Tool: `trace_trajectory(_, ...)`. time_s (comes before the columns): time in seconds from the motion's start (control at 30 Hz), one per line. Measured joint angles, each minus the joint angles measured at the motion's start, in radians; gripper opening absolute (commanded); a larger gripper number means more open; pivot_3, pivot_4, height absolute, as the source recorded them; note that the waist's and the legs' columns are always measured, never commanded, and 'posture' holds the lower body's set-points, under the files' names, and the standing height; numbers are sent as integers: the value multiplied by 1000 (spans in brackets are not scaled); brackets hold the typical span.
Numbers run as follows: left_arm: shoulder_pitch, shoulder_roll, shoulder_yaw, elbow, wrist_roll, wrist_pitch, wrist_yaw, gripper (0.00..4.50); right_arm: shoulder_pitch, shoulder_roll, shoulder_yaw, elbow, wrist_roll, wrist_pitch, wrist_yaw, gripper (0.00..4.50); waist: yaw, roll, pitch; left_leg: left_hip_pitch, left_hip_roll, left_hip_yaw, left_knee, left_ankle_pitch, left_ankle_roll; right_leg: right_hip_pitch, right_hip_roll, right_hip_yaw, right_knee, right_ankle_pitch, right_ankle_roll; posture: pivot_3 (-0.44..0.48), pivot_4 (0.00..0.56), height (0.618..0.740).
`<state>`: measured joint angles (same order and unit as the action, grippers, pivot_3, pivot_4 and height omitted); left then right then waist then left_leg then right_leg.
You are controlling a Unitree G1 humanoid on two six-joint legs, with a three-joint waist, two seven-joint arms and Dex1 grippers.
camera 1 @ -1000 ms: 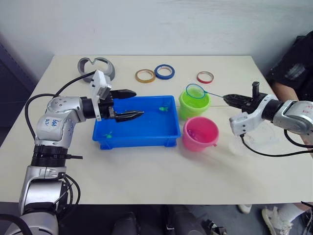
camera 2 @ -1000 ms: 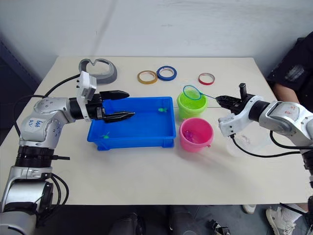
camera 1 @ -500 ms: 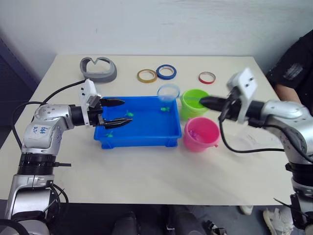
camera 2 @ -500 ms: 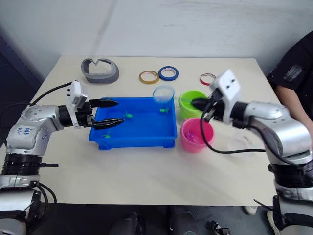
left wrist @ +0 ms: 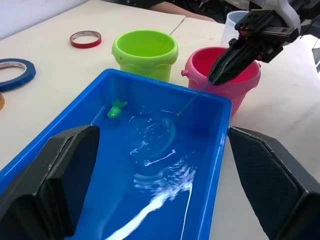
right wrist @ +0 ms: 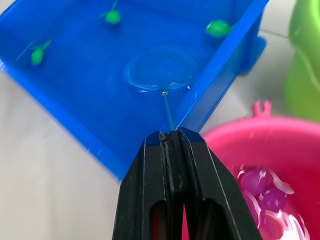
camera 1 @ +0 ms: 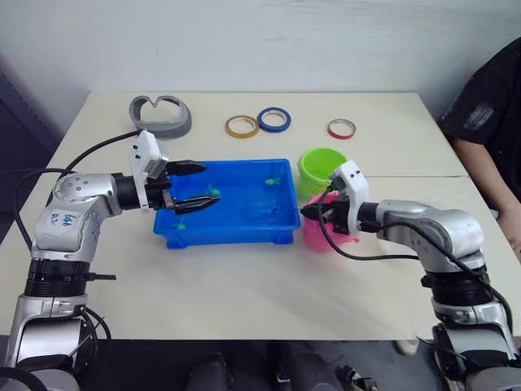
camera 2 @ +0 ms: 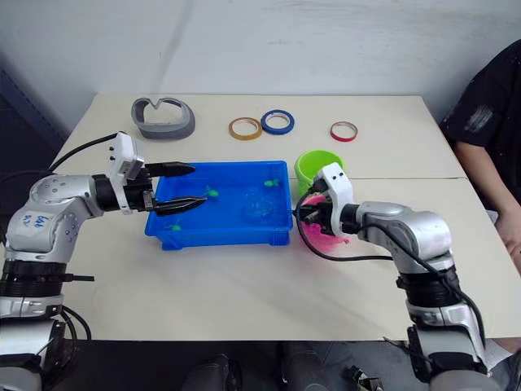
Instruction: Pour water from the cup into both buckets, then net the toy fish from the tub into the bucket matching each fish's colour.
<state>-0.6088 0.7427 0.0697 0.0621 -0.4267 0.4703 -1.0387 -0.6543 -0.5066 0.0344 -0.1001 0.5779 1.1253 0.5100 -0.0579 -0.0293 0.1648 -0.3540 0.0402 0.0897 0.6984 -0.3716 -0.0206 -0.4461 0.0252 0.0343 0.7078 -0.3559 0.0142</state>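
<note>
- Blue tub point(camera 1: 281, 232) mid-table, water rippling, holding green fish point(right wrist: 218, 27) near its far right corner, two more at the left end, and the net point(right wrist: 160, 72) hoop dipped in at right of centre.
- Pink bucket point(left wrist: 247, 75) just beside tub's right end, pink fish point(right wrist: 262, 187) already sunk in its water; lime green bucket point(left wrist: 146, 50) behind it, contents hidden.
- Right gripper point(right wrist: 175, 145) pinched tight on the net's thin handle, hovering over pink bucket's rim.
- Left gripper point(camera 1: 194, 186) spread wide over tub's left end, holding nothing.
- Risk: hoop sitting clear of every fish, so likely to lift out empty; slim handle could twist in the pinch; hasty sweep could slop water over the rim.
</note>
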Motion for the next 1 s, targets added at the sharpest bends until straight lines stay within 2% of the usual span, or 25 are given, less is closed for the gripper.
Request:
trace_trajectory(0.27,8,5,10,-16,-4,15,4,4466,-26,62,-25,33,-35,-19,-79,0,0,0,0,0,0,0,0,0,0,0,0,0,0,0,0,0,150,740)
trace_trajectory(0.43,8,4,10,-17,-4,18,11,4466,-73,117,-113,34,-26,79,-156,0,-1,0,0,0,0,0,-1,0,0,0,0,0,0,0,0,0,150,740)
trace_trajectory(0.7,3,-13,10,-15,-4,16,11,4466,-90,147,-183,16,7,213,-196,0,-1,0,0,0,0,0,-1,0,0,0,0,0,-1,0,0,0,150,740)
trace_trajectory(0.9,-12,-21,9,-7,-4,12,10,4466,-49,48,-96,-99,50,258,-91,0,-1,0,0,-1,0,0,-2,0,0,0,0,0,-2,0,0,0,150,740)
trace_trajectory(1.0,-14,-22,8,-7,-4,10,10,4466,-43,43,-86,-124,67,278,-71,0,-5,0,0,0,0,0,-2,0,0,0,0,0,-1,0,0,0,150,740)
